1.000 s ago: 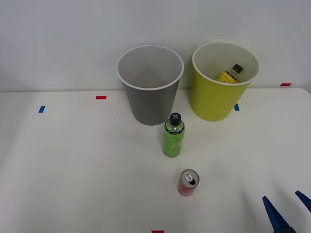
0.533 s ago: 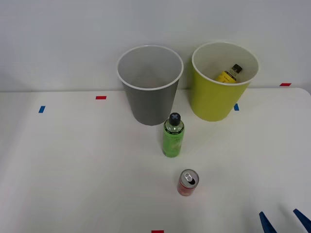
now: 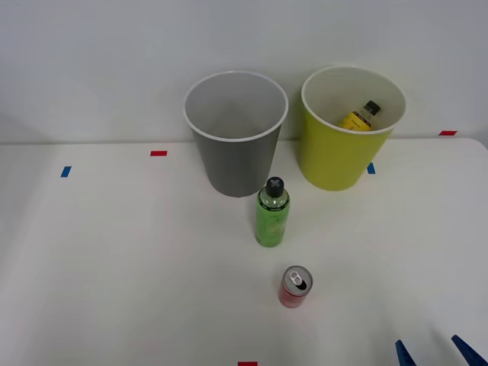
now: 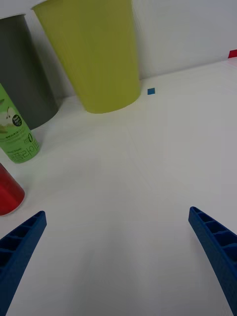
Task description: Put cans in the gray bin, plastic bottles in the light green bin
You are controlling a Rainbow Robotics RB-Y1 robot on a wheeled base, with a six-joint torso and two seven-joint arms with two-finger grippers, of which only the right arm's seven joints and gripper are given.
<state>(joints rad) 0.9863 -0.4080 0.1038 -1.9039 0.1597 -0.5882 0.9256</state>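
A short red can (image 3: pixel 295 287) with a silver top stands upright on the white table, also at the edge of the wrist view as a red can (image 4: pixel 8 192). Behind it stands a green plastic bottle (image 3: pixel 272 213) with a black cap, its green labelled body (image 4: pixel 16 133) showing from the wrist. The gray bin (image 3: pixel 235 133) and the light green bin (image 3: pixel 351 127) stand at the back; a yellow bottle (image 3: pixel 360 117) lies inside the light green bin (image 4: pixel 91 52). My right gripper (image 3: pixel 431 353) is open at the front right, holding nothing, well right of the can.
Small red tape marks (image 3: pixel 158 153) and blue tape marks (image 3: pixel 65 171) dot the white table (image 3: pixel 114 259). A blue mark (image 4: pixel 151 91) lies beside the light green bin. A pale wall rises right behind the bins.
My right gripper has drawn back toward the front edge of the table and shifted slightly left, staying open. The can, bottles and bins have not moved.
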